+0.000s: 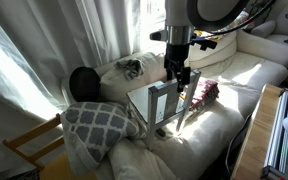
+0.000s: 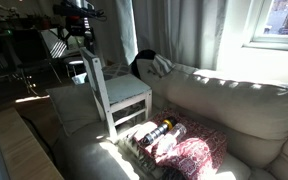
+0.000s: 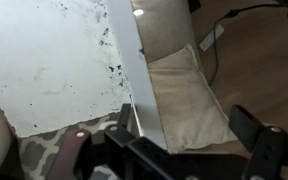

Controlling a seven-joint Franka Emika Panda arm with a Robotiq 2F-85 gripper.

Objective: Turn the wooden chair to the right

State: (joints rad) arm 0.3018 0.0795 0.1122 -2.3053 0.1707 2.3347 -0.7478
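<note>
The small pale grey-white wooden chair (image 1: 156, 102) stands upright on the sofa, and both exterior views show it (image 2: 126, 92). My gripper (image 1: 180, 74) hangs at the top rail of its slatted back (image 2: 85, 45). In the wrist view the white top rail (image 3: 136, 70) runs between my fingers (image 3: 184, 125), close to the left finger and with a wide gap to the right one. The speckled white seat (image 3: 44, 60) lies to the left of the rail. The gripper is open and holds nothing.
The cream sofa (image 2: 234, 105) carries a patterned grey cushion (image 1: 96, 125), a dark round pillow (image 1: 83, 83), a pink-red cloth (image 2: 189, 155) and bottles (image 2: 156, 133) next to the chair. A yellow-tan chair frame (image 1: 29, 147) stands beside the sofa. A wooden table edge (image 1: 246, 145) is nearby.
</note>
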